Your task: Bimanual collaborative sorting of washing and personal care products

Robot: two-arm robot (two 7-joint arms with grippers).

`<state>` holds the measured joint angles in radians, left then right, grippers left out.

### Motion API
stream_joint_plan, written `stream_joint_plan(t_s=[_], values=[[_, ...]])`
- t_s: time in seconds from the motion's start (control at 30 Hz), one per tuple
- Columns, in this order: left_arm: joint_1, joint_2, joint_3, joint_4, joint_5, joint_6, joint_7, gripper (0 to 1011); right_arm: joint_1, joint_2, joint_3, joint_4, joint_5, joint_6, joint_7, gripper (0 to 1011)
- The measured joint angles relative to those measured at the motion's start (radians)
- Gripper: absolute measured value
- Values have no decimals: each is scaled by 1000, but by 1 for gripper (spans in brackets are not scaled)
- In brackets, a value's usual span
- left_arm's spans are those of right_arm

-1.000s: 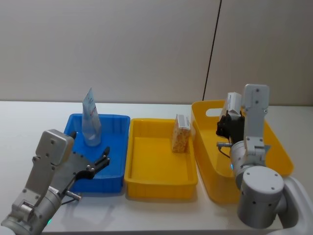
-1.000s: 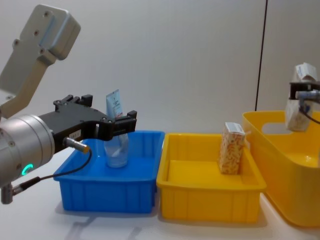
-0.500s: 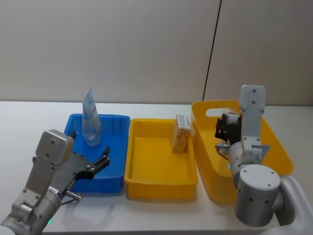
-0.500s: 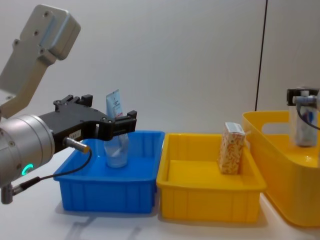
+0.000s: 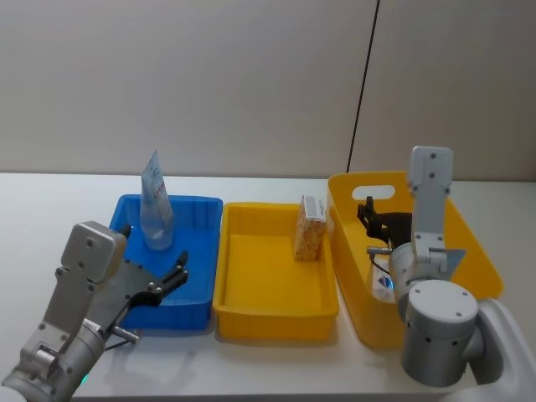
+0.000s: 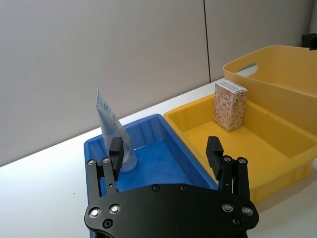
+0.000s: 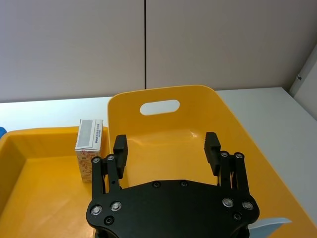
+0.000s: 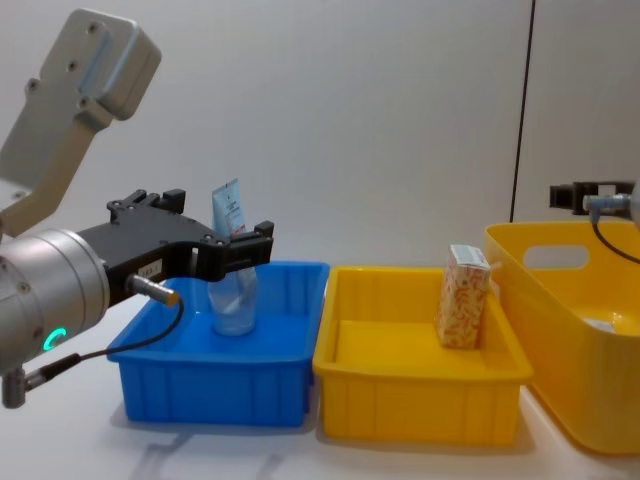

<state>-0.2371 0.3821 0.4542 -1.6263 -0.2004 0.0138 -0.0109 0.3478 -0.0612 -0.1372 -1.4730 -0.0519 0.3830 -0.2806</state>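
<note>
From the head view, a pale-blue tube [image 5: 155,203] stood upright at the back of the blue bin [image 5: 198,289], and a speckled carton [image 5: 310,229] stood at the back right of the shallow yellow bin [image 5: 268,310]. The right gripper [image 5: 373,219] hovered over the tall yellow basket [image 5: 477,243], fingers spread wide and empty. From the chest view, the left gripper [image 8: 255,245] hung above the blue bin beside the tube, jaws wide and holding nothing. The right wrist view showed the carton beyond the basket's rim. The left wrist view showed empty, parted fingers [image 6: 214,150].
</note>
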Motion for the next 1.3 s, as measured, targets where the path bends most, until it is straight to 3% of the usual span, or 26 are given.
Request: stream_joint_plan(t_s=[0.17, 0.4, 0.93, 1.3], values=[[0, 0, 0, 0, 0, 0, 0, 1001, 0, -1, 0, 1, 0, 1, 0, 1002], [0, 0, 0, 0, 0, 0, 0, 1001, -5, -1, 5, -10, 6, -19, 14, 1002], [0, 0, 0, 0, 0, 0, 0, 1001, -67, 21, 44, -109, 122, -173, 179, 1002], [0, 0, 0, 0, 0, 0, 0, 1001, -88, 47, 36, -123, 140, -188, 194, 1002]])
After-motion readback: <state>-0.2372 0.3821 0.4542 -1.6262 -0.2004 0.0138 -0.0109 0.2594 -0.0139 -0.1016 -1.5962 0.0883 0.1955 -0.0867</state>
